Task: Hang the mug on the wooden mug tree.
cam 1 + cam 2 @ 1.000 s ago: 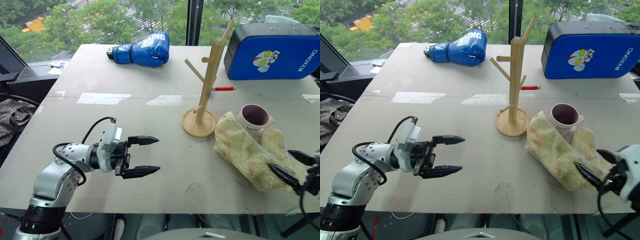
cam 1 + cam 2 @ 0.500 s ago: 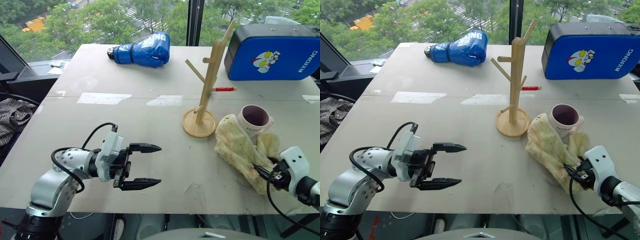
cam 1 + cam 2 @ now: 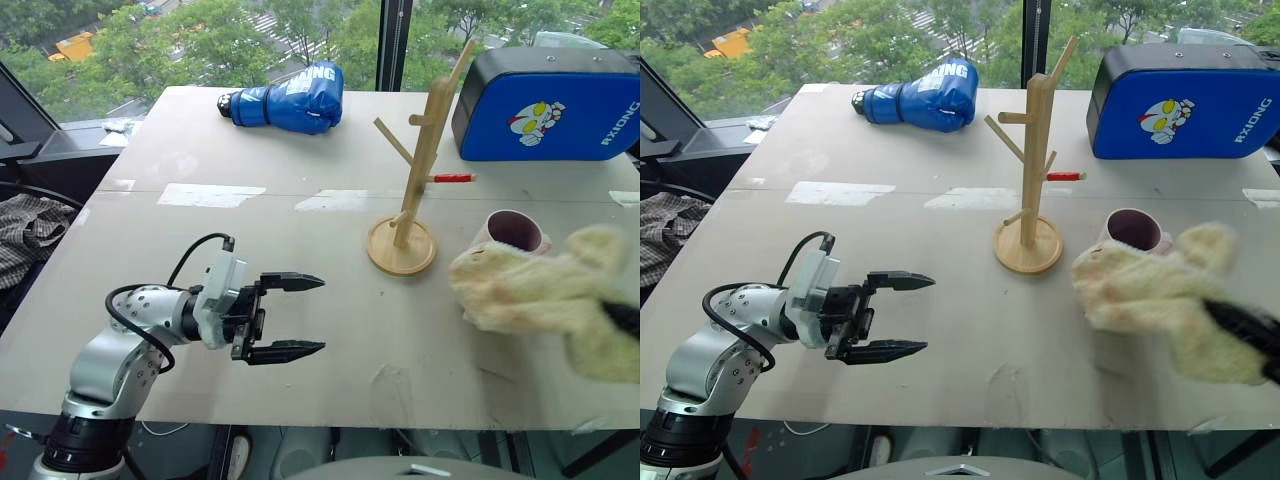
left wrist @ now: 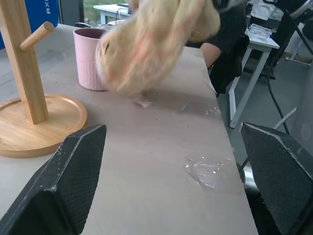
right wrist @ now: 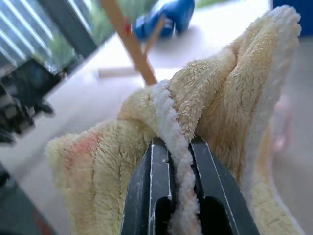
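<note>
- Two grippers are at work: the left gripper (image 3: 290, 317) hangs low over the near left part of the desk (image 3: 300, 250), its black fingers spread wide with nothing between them, pointing toward the wooden mug tree (image 3: 415, 170).
- The right gripper (image 5: 177, 161) is pressed together on a fold of a fluffy yellow towel (image 3: 545, 300), which hangs lifted above the desk at the right edge.
- The mug (image 3: 515, 230) stands upright on the desk just beside the tree's round base, on its right, well apart from the left gripper and just behind the raised towel, which covers its lower front in the head views.
- The left wrist view shows the mug's side to the left of the towel, standing free on the desk next to the tree's base.
- The right wrist view shows the pinch itself: both fingers clamped on a thick towel seam.
- The head views add a blue boxing glove (image 3: 290, 98) and a blue pad (image 3: 545, 100) at the far edge.
</note>
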`<action>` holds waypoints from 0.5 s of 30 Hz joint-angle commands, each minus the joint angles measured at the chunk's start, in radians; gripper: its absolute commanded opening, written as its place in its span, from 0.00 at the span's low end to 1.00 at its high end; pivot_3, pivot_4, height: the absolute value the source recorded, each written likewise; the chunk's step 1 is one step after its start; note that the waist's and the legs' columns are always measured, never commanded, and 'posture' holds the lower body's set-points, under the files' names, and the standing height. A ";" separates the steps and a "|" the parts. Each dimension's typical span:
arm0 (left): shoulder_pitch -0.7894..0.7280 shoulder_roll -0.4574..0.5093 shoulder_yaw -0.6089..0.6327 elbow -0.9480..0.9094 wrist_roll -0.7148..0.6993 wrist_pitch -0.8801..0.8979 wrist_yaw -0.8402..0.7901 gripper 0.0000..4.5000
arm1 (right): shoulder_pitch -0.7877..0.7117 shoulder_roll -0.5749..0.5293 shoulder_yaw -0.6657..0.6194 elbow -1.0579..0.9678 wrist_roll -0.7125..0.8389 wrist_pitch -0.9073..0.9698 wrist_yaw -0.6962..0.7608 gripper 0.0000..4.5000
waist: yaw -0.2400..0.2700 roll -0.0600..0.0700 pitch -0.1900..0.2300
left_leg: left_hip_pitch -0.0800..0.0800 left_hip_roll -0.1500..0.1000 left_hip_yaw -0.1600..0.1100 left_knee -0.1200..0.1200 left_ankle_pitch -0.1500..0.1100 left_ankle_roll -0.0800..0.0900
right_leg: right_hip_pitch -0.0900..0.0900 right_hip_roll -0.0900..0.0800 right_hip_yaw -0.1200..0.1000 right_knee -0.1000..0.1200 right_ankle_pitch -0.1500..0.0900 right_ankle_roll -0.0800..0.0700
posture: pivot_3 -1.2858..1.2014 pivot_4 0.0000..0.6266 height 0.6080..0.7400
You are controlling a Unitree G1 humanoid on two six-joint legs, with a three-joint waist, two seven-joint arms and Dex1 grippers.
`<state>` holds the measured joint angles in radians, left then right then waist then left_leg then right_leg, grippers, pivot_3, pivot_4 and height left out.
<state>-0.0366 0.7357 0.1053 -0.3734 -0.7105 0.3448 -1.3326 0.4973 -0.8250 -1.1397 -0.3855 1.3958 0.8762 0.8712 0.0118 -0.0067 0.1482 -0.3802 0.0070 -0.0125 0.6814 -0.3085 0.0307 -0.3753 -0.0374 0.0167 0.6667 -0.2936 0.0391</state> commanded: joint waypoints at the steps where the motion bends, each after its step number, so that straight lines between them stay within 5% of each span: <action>1: -0.013 -0.004 -0.007 0.006 -0.006 -0.022 -0.021 1.00 | -0.114 -0.063 -0.168 0.202 0.167 -0.042 -0.142 0.02 | 0.000 0.000 0.000 | 0.000 0.000 0.001 0.000 0.000 0.000 | 0.000 0.000 0.001 -0.001 0.000 0.000 | 0.52 0.24 1.00; 7: -0.023 -0.011 -0.009 0.012 -0.004 -0.029 -0.017 1.00 | -0.370 -0.148 -0.132 0.452 0.037 -0.180 -0.312 0.02 | -0.002 0.000 0.000 | 0.000 0.000 0.002 0.000 0.000 0.000 | 0.000 0.002 0.002 -0.001 0.000 0.000 | 0.52 0.24 1.00; 15: 0.000 -0.014 0.007 -0.029 -0.018 -0.029 0.018 1.00 | -0.492 -0.087 0.392 0.630 -0.569 -0.423 -0.412 0.02 | -0.019 0.002 0.000 | -0.001 0.001 0.003 0.000 0.000 0.000 | -0.001 0.001 0.003 -0.001 0.000 0.000 | 0.52 0.24 1.00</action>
<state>-0.0396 0.7167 0.0951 -0.3508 -0.7096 0.3206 -1.3209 0.0354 -0.9374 -0.8772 0.2042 0.9811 0.5395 0.4784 -0.0070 -0.0049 0.1482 -0.3805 0.0079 -0.0091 0.6811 -0.3085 0.0308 -0.3765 -0.0360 0.0198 0.6653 -0.2934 0.0395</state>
